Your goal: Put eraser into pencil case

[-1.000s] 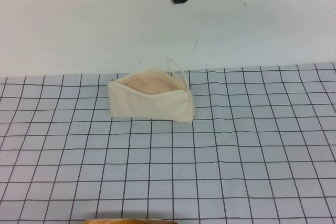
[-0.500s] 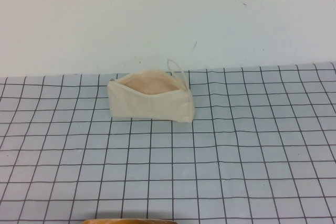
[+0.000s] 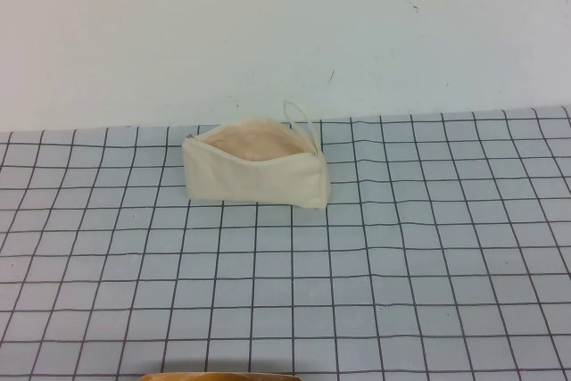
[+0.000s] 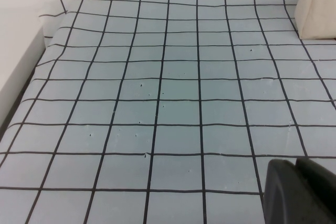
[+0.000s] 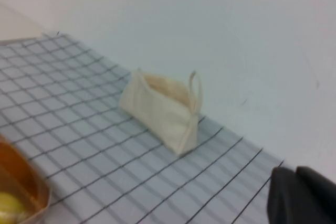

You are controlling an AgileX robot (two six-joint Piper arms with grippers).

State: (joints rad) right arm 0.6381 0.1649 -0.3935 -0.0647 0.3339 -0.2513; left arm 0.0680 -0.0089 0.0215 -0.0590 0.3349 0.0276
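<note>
The pencil case [image 3: 254, 176] is a cream-white fabric pouch lying on the grey grid mat [image 3: 401, 265] near its far edge, mouth open and pinkish lining showing. A thin cord loop [image 3: 301, 117] stands at its right end. It also shows in the right wrist view [image 5: 160, 108] and, as a corner only, in the left wrist view [image 4: 317, 9]. The eraser is not in view. My left gripper [image 4: 296, 169] hovers over bare mat, well short of the pouch, with its fingers together and empty. My right gripper [image 5: 295, 174] is off to the pouch's side, fingers together and empty. Neither gripper shows in the high view.
An orange-brown tray [image 5: 21, 182] sits at the mat's near edge, with a blurred yellowish thing [image 5: 8, 205] in it; its rim shows in the high view [image 3: 219, 376]. A white wall [image 3: 268, 33] rises behind the mat. The mat's left edge [image 4: 50, 22] curls up.
A dark part of an arm at the top of the high view one second ago has left the frame. The pouch has not moved.
</note>
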